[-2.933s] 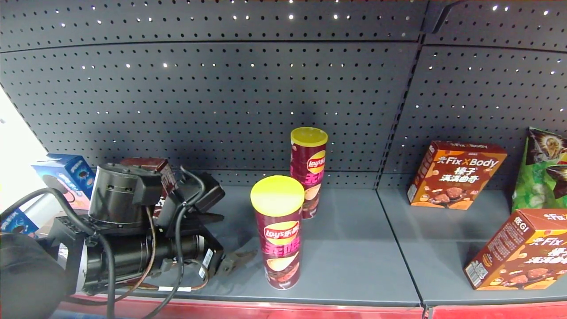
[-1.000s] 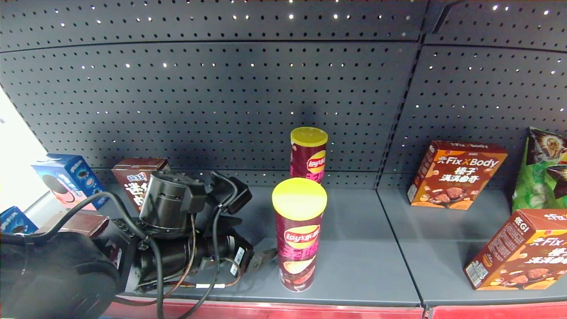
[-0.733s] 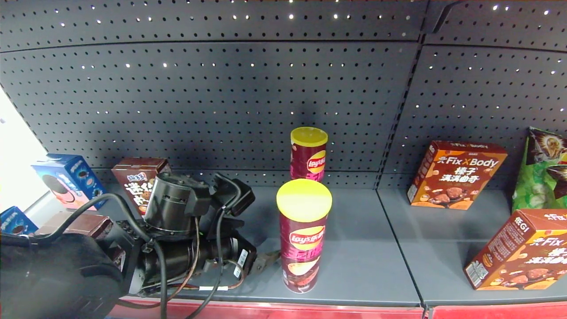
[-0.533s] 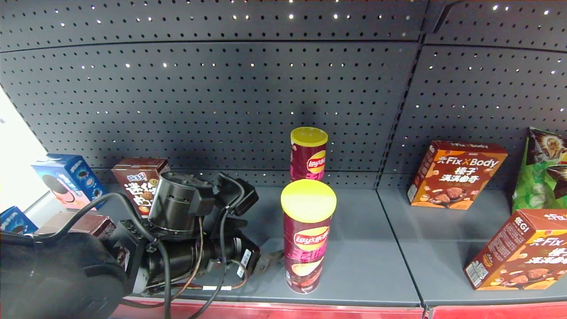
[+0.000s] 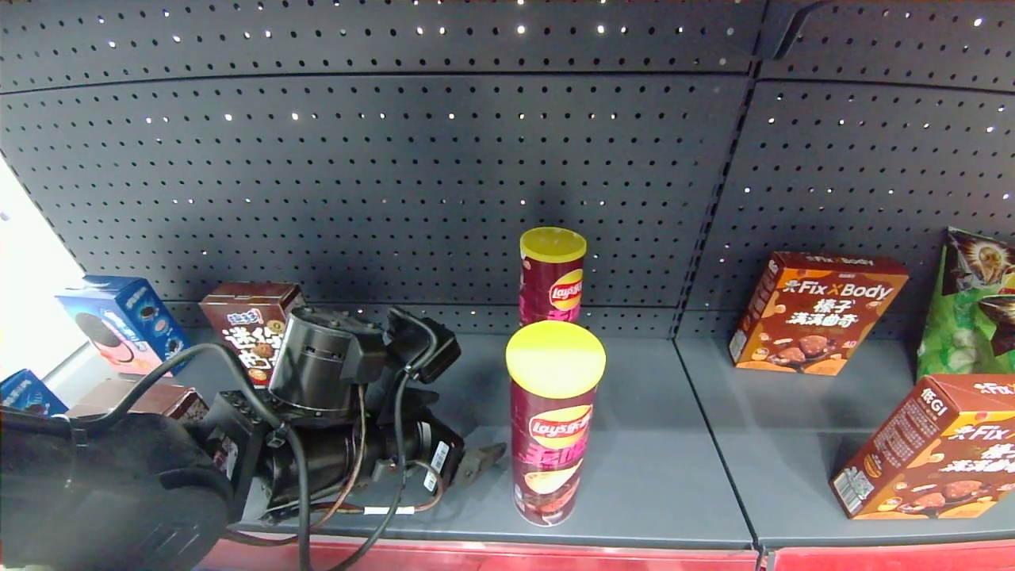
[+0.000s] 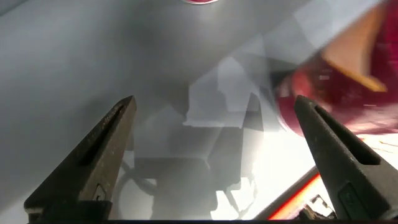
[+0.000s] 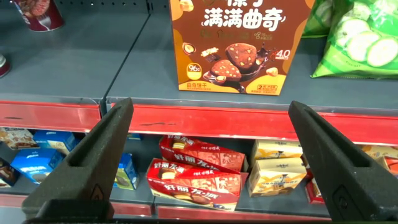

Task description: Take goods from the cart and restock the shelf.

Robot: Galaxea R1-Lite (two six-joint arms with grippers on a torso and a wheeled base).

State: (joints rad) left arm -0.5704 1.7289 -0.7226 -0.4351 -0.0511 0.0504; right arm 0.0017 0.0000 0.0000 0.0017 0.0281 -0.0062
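I have the left end effector (image 6: 213, 102) lying low over the grey shelf (image 5: 650, 444), its two fingers spread wide with nothing between them. In the head view one finger (image 5: 484, 457) sits just at 9 o'clock of the front chips can (image 5: 553, 432); I cannot tell whether it touches it. That can stands upright with its yellow lid on, close to the shelf's front edge, at about 6 o'clock from the middle of the head view. In the left wrist view it is a red blur past one fingertip. The rear chips can (image 5: 552, 277) stands upright at 12 o'clock of the front one, against the perforated back panel (image 5: 396, 174), with a clear gap between the two. Out at 9 o'clock, beyond my left arm, a dark brown biscuit box (image 5: 254, 321) and a blue cookie box (image 5: 123, 321) stand near the back. At 3 o'clock, past the shelf divider, a brown cookie box (image 5: 817, 313) leans at the back, a second brown cookie box (image 5: 928, 448) lies tilted nearer the front at roughly 4 o'clock, and a green snack bag (image 5: 967, 305) stands at the far edge. The right end effector (image 7: 210, 104) hangs in front of the red shelf strip (image 7: 249, 118), fingers wide apart and holding nothing. It faces one of the brown boxes and the green bag above the strip, with red packs (image 7: 199, 174) on the lower shelf below it.
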